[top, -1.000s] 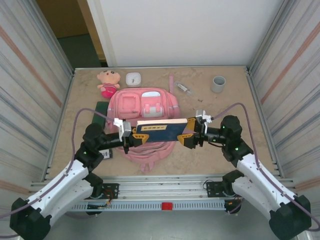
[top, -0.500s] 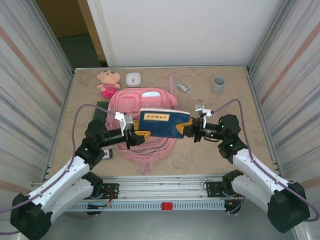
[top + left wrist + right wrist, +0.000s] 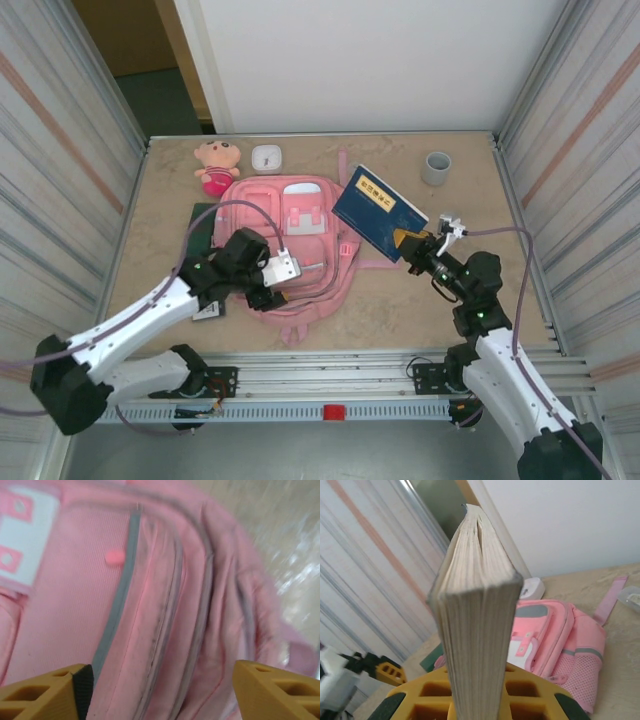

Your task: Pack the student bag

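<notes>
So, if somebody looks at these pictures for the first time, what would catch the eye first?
The large pink backpack lying flat in the middle of the table draws the eye first. Next comes the dark blue book, which the right gripper holds raised and tilted just right of the bag. The left gripper hovers open over the bag's near part, and a pink plush doll sits at the far left.

Pink/wht bag [image 3: 310,245], navy book [image 3: 380,212]

Plush doll [image 3: 217,166], white case [image 3: 266,157] and grey cup [image 3: 436,168] along the table's [image 3: 165,200] far edge
</notes>
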Robot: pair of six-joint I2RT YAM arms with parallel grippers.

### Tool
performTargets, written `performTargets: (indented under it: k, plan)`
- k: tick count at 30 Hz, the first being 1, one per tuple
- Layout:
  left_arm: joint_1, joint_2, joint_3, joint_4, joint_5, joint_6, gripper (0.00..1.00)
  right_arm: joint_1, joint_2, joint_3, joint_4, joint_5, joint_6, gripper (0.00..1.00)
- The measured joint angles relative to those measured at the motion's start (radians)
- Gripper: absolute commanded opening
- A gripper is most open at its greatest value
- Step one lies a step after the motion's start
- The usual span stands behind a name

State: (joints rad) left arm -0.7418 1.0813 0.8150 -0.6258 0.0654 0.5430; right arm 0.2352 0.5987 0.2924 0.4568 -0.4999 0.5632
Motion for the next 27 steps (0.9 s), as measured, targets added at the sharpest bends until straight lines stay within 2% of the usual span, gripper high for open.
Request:
performTargets:
  k: [4, 7, 12, 17, 19, 21, 23, 27]
  plan:
    - [0.001, 0.085, -0.001, 0.074, -0.069, 0.039, 0.84, 0.0, -0.042, -0.018, -0.028, 0.014, -0.003, 0.0]
    - [0.001, 0.161, 0.012, 0.107, -0.062, 0.069, 0.87, 0.0, -0.048, -0.023, -0.052, 0.014, -0.003, 0.0]
    - [0.001, 0.28, 0.065, 0.092, -0.03, 0.111, 0.88, 0.0, -0.06, -0.023, -0.076, 0.014, -0.025, 0.0]
    - [0.006, 0.335, 0.071, 0.116, -0.081, 0.127, 0.87, 0.0, -0.047, -0.023, -0.097, 0.009, -0.033, 0.0]
    - [0.015, 0.358, 0.071, 0.15, -0.121, 0.13, 0.8, 0.0, -0.044, -0.023, -0.105, 0.006, -0.035, 0.0]
    - [0.026, 0.376, 0.071, 0.175, -0.14, 0.136, 0.77, 0.0, -0.045, -0.023, -0.108, 0.006, -0.041, 0.0]
    - [0.027, 0.386, 0.069, 0.193, -0.153, 0.141, 0.68, 0.0, -0.052, -0.023, -0.114, 0.006, -0.044, 0.0]
    - [0.026, 0.394, 0.068, 0.229, -0.171, 0.145, 0.26, 0.0, -0.083, -0.023, -0.147, 0.016, -0.046, 0.0]
